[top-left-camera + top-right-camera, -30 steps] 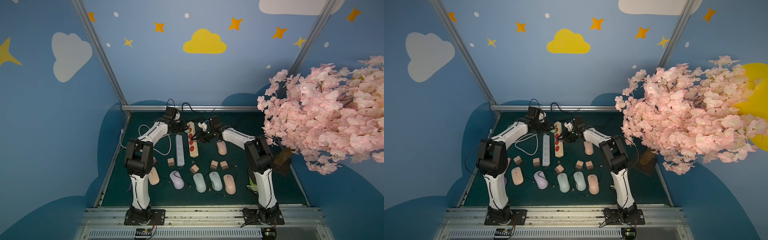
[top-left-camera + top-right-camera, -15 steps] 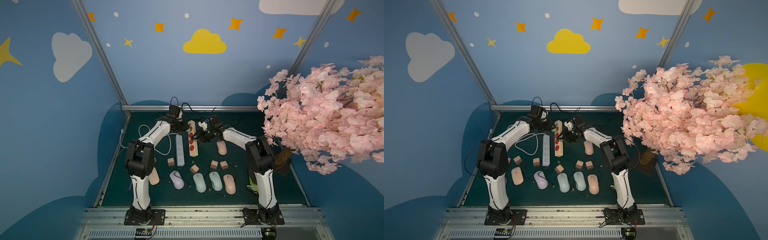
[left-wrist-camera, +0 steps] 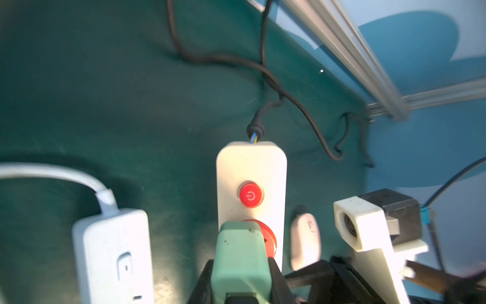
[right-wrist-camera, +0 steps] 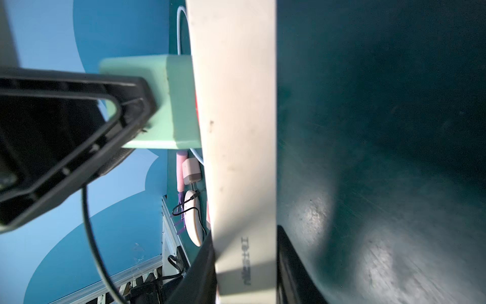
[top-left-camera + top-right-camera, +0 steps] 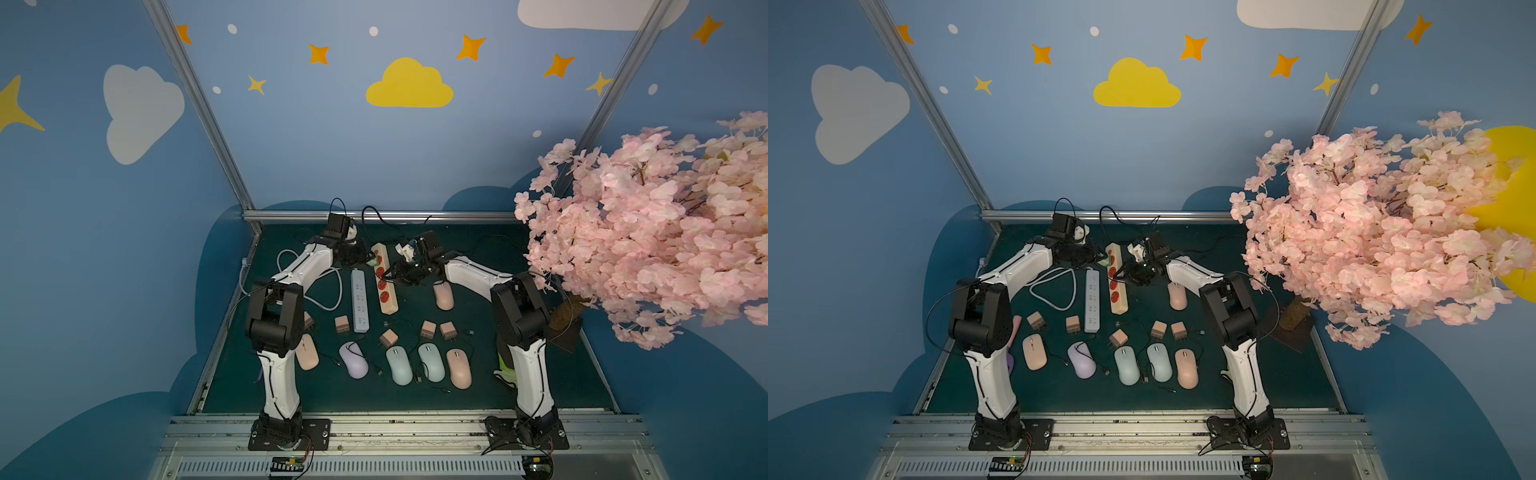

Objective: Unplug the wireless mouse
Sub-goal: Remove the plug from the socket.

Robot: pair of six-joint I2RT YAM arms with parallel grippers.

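A mint-green charger plug [image 3: 242,258] sits in the first red socket of the beige power strip [image 3: 251,168], just below its red switch. My left gripper [image 3: 242,268] is shut on the plug's sides; in both top views it sits at the strip's far end [image 5: 365,262] [image 5: 1100,262]. My right gripper [image 4: 246,242] is shut across the strip's body [image 4: 236,131], nearer the middle [image 5: 390,276]. A pink wireless mouse [image 5: 443,294] lies right of the strip. I cannot see a cable joining it to the plug.
A white power strip [image 5: 359,301] with a looped white cable lies left of the beige one. Several mice [image 5: 399,365] and small pink-brown adapters [image 5: 428,329] fill the front. A blossom tree [image 5: 648,232] overhangs the right side. The back rail [image 5: 374,216] is close behind.
The left wrist shifted slightly over the strip's far end and back. Both grippers keep the same hold.
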